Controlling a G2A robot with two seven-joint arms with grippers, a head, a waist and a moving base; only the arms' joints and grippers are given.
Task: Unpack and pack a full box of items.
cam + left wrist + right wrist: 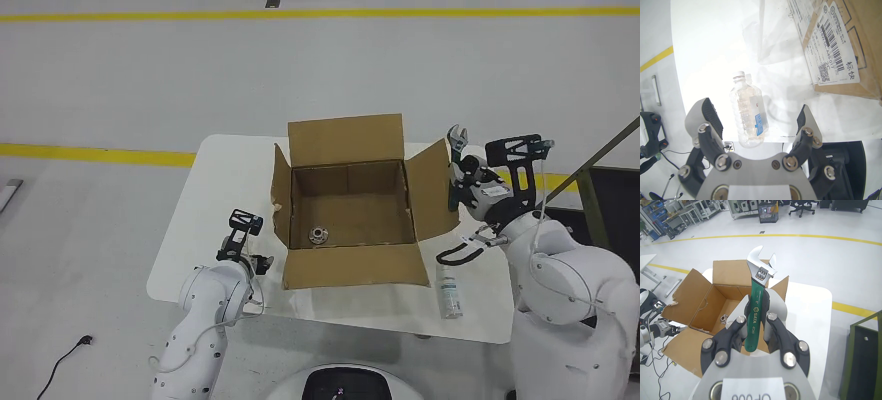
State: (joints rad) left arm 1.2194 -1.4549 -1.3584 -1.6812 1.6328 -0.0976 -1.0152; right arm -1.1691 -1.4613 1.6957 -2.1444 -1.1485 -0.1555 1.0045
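An open cardboard box [345,266] stands mid-table with its flaps spread. Inside lies a small metal part [318,235], which the right wrist view also catches [723,319]. My right gripper [463,182] is beside the box's right flap, shut on a green-handled adjustable wrench [755,306] that points upward, head [455,138] on top. My left gripper [246,224] is at the box's left front corner, open. In the left wrist view a clear plastic bottle [748,113] lies on the table edge between and below the open fingers [712,113]. Another clear bottle [450,292] lies right of the box.
The box's labelled side [831,49] is close beside the left gripper. A dark green frame [610,200] stands off the table's right edge. The white table [230,170] is bare behind the box.
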